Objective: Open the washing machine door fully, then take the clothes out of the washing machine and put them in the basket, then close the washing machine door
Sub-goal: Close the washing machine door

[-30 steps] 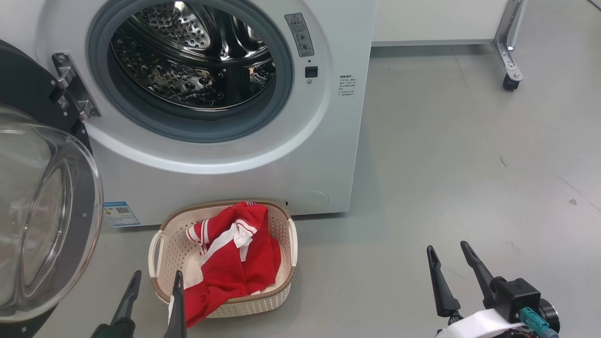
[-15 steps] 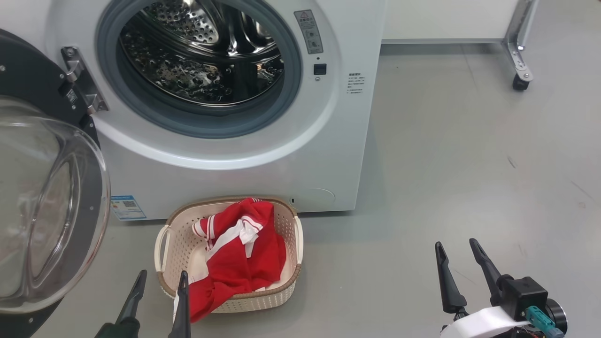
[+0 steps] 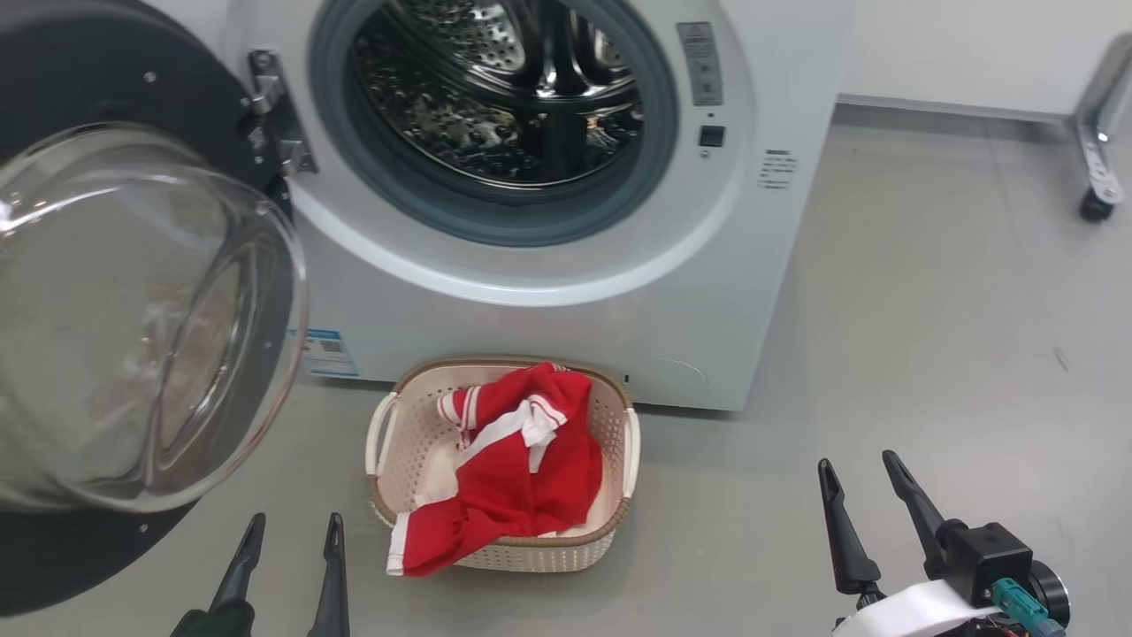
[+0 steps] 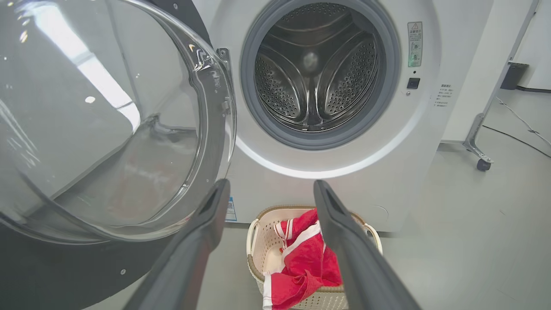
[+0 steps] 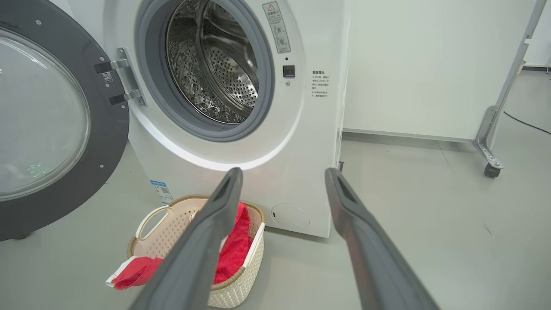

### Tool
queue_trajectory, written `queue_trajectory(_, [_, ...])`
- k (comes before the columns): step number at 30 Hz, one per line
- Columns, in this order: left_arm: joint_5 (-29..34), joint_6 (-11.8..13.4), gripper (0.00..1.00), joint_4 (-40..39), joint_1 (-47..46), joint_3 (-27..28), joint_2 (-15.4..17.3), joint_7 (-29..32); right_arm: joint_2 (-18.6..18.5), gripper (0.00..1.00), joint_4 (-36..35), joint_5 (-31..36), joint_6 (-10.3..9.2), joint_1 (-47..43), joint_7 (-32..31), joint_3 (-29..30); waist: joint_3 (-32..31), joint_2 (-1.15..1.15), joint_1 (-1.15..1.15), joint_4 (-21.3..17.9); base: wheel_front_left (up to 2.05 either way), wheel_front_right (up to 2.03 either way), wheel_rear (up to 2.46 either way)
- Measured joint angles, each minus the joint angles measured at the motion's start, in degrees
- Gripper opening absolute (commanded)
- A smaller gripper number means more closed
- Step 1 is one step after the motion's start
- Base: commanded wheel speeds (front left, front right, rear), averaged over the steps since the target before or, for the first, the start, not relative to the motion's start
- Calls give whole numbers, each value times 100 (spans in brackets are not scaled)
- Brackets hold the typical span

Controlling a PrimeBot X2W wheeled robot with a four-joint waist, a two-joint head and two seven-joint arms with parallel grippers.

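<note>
One red garment with white stripes, the clothes (image 3: 513, 469), lies heaped in one cream basket (image 3: 416, 447), with a white-trimmed corner spilling over the near rim. The basket has two white handles, one at each end, and sits on the grey floor (image 3: 884, 336) just in front of one white washing machine (image 3: 548, 336), below its round opening. Inside a grey rubber ring, the perforated steel drum (image 3: 504, 80) is in plain view. One washing machine door (image 3: 141, 318), a clear glass bowl in a black rim, hangs wide open on one metal hinge (image 3: 274, 115) at the robot's left. One blue label (image 3: 327, 354) sits low on the machine's front.

Two grippers hover well above the floor. The left gripper (image 3: 296, 522), just left of the basket, has its two dark fingers spread apart and holds nothing. The right gripper (image 3: 856, 462), well to the basket's right, is likewise spread and empty. One caster wheel (image 3: 1095, 205) stands far right.
</note>
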State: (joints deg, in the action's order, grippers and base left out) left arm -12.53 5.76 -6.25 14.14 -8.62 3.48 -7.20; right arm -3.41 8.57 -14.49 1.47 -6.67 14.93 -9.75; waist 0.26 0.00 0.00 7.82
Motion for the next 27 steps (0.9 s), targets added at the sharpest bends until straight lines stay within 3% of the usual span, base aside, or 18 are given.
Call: queue_trajectory(27, [-57, 47, 100, 29, 7, 140, -7, 8, 62, 100, 14, -3, 24, -120, 0, -190, -212, 0, 0, 1931, 0, 0, 0])
